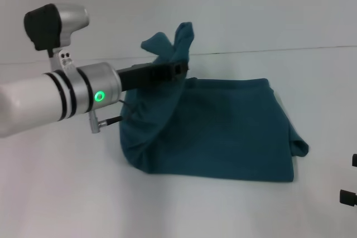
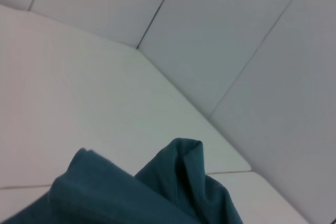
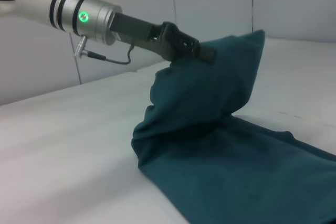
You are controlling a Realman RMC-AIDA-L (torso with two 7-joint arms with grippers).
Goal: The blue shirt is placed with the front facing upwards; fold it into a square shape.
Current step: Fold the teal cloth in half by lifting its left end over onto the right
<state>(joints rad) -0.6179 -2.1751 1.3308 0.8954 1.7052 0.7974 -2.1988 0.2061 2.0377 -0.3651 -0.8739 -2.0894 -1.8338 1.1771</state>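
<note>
The blue shirt (image 1: 223, 132) lies in the middle of the white worktop (image 1: 67, 199). Most of it is flat, and its long side runs from 9 o'clock to 3 o'clock in the head view. No letters show on it.

The left gripper (image 1: 177, 69) is up in the air over the shirt's 10 o'clock corner. Its jaws are clenched on a bunch of the cloth, and that corner is pulled up off the worktop like a little tent. The rest of the shirt spreads away from the jaws toward 4 o'clock, so I think the lifted part has to travel that way to fold over.

The left arm is much nearer to the shirt. The right gripper (image 1: 348, 193) only peeks in at the 4 o'clock edge, apart from the shirt, and I cannot tell how its jaws stand.

The right wrist view shows the left gripper (image 3: 202, 52) from the side, with cloth hanging down from it. The left wrist view shows only the lifted cloth tips (image 2: 181, 169), not the jaws.
</note>
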